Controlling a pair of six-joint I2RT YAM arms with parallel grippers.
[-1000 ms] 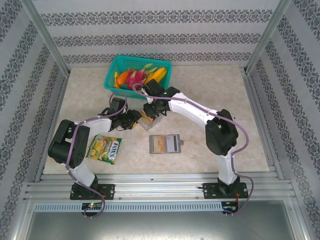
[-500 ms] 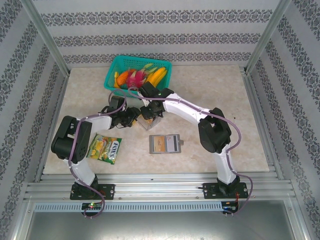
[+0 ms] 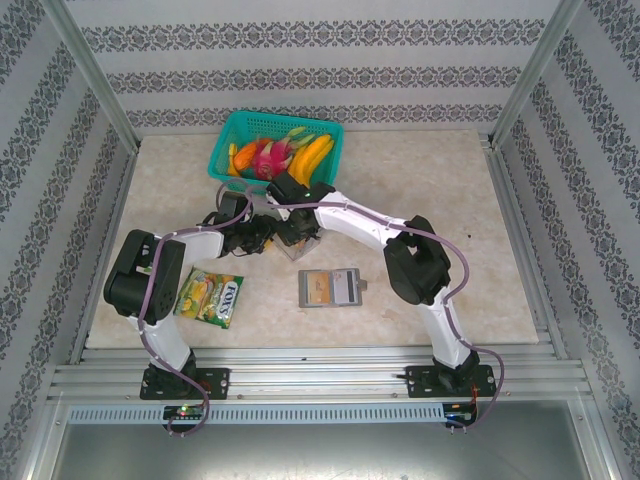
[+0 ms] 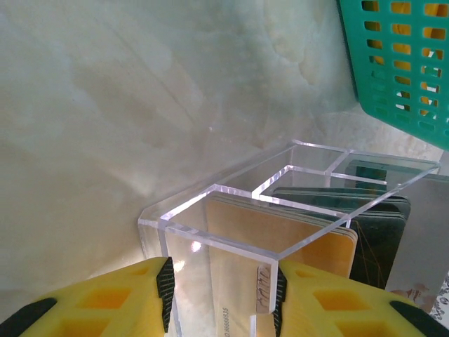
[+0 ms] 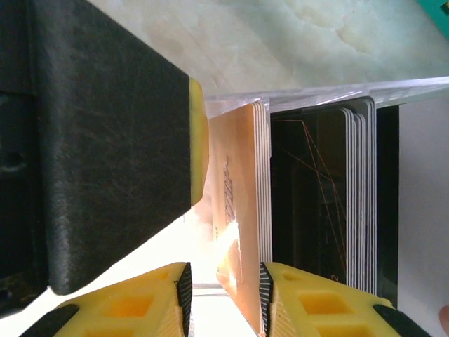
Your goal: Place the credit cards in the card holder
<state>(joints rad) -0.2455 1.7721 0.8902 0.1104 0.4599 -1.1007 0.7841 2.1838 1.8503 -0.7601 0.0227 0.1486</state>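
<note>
My left jaws clench the clear box [image 4: 231, 210], lower centre of the left wrist view; whether my right jaws grip the tan-orange credit card [image 5: 235, 210] between them, I cannot tell.

credit cards [image 5: 238, 210] in box [image 4: 184, 208], card holder [image 3: 329, 288] nearer

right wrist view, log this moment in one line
phase: card pick | right gripper: open, straddling tan-orange card in clear box | left gripper: at box end, grip unclear | card holder: on table, apart from both grippers
</note>
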